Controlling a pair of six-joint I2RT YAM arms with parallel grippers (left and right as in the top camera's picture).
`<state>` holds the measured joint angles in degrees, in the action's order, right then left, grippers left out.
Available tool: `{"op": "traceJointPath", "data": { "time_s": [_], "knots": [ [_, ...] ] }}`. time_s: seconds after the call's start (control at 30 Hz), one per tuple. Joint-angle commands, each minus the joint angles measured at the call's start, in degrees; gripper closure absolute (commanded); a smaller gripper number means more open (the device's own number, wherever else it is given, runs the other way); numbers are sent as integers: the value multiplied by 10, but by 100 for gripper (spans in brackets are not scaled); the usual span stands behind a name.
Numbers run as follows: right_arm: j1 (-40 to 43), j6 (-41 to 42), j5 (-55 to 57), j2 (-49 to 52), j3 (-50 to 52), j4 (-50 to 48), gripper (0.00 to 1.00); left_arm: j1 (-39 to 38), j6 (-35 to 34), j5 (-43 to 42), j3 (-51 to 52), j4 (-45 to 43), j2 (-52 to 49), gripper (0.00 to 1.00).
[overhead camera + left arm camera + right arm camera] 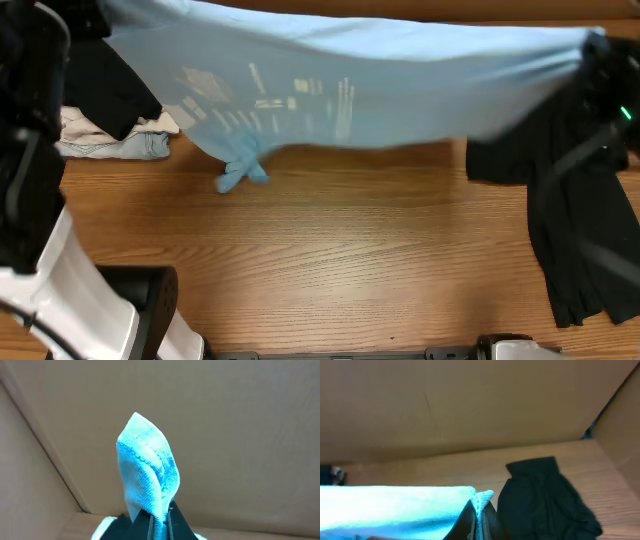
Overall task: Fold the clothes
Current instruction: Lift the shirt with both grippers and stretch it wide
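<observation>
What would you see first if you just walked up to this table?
A big light blue T-shirt stretched in the air across the back of the wooden table, the left hand pinching one end and the right hand the other. Next, a loose black garment lying on the table's right side.

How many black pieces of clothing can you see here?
2. A loose black garment lies at the right of the overhead view. A folded black piece sits on the small pile at the left. The held-up blue T-shirt could hide more behind it.
</observation>
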<state>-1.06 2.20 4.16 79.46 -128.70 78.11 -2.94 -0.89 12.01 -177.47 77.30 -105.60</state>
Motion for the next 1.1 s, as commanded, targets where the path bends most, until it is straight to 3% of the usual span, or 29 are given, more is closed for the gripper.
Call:
{"op": "traceJointPath", "data": {
  "time_s": [0.0,0.43,0.77,1.07],
  "knots": [
    [5,-7,23,-64,-14,3,96,4,23,22,-2,-4,54,96],
    [5,-8,40,-214,-19,10,96,4,56,84,-2,-6,170,96],
    [5,-10,48,-209,-34,23,96,4,56,96,30,0,177,96],
    [5,-10,64,-158,70,22,96,4,56,95,148,-13,120,96]
  ]
}}
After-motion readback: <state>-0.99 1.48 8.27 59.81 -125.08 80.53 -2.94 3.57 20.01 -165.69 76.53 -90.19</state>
